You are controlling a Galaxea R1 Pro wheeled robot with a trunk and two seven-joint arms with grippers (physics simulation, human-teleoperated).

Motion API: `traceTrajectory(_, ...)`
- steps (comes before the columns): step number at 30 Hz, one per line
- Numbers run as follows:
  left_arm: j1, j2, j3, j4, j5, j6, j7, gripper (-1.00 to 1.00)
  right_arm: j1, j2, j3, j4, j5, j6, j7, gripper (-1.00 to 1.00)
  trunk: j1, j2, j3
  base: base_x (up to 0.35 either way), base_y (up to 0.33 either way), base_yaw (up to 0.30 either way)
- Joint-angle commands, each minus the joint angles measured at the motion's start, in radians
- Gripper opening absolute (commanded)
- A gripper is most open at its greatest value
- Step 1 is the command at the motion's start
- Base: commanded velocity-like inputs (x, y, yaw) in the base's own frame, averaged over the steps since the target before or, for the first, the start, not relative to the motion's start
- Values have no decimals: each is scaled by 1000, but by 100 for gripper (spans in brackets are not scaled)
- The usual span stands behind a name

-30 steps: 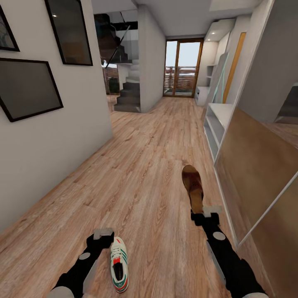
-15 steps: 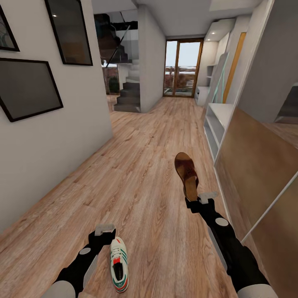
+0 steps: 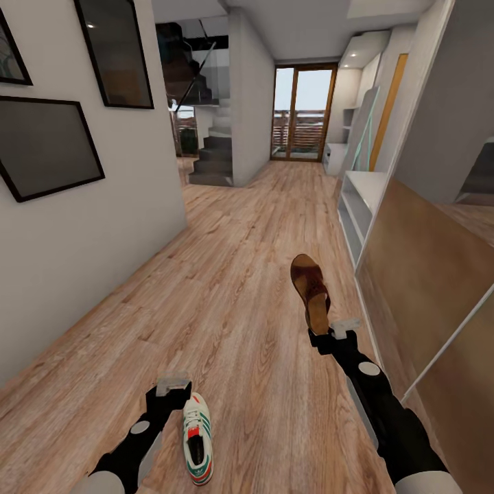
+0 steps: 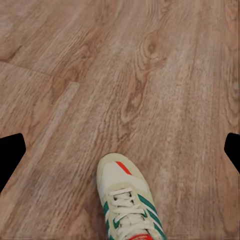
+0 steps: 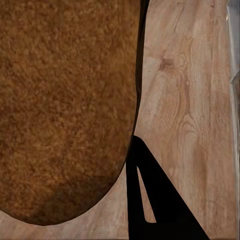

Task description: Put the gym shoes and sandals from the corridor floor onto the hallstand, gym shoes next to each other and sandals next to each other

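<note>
My right gripper (image 3: 328,334) pinches a brown sandal (image 3: 309,291) by its heel, toe pointing away, lifted above the corridor floor (image 3: 233,274). My left gripper (image 3: 171,386) is spread wide; a gym shoe (image 3: 197,439) lies just right of it. The hallstand (image 3: 360,206) stands ahead-right.

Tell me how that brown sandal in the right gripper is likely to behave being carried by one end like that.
The sandal is held at its heel end by the right gripper, toe sticking out unsupported, so it may pivot or droop if the grip is light. It keeps its shape, suggesting a fairly stiff sole. Its open, low build looks light, so slipping seems likelier than straining the arm.
</note>
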Motion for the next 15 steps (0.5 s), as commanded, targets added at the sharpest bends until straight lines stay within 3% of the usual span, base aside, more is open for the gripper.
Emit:
traceTrajectory(1, 0, -6, 9, 55, -9, -20, -1, 100, 0, -15, -64, -3, 8, 6, 3, -100, 0, 0, -1, 0, 0, 0)
traceTrajectory(2, 0, -7, 9, 85, -9, -22, -1, 100, 0, -17, -91, -4, 8, 6, 3, -100, 0, 0, -1, 0, 0, 0)
traceTrajectory(4, 0, -9, 9, 106, -9, -23, 0, 100, 0, -17, -100, -4, 8, 6, 3, -100, 0, 0, -1, 0, 0, 0)
traceTrajectory(8, 0, -16, 10, 128, -9, -23, 1, 100, 0, -16, -108, -3, 7, 5, 3, -100, 0, 0, -1, 0, 0, 0)
traceTrajectory(15, 0, -18, 12, 140, -8, -22, 2, 100, 0, -12, -107, -1, 6, 5, 5, -100, 27, -49, -29, 0, 0, 0)
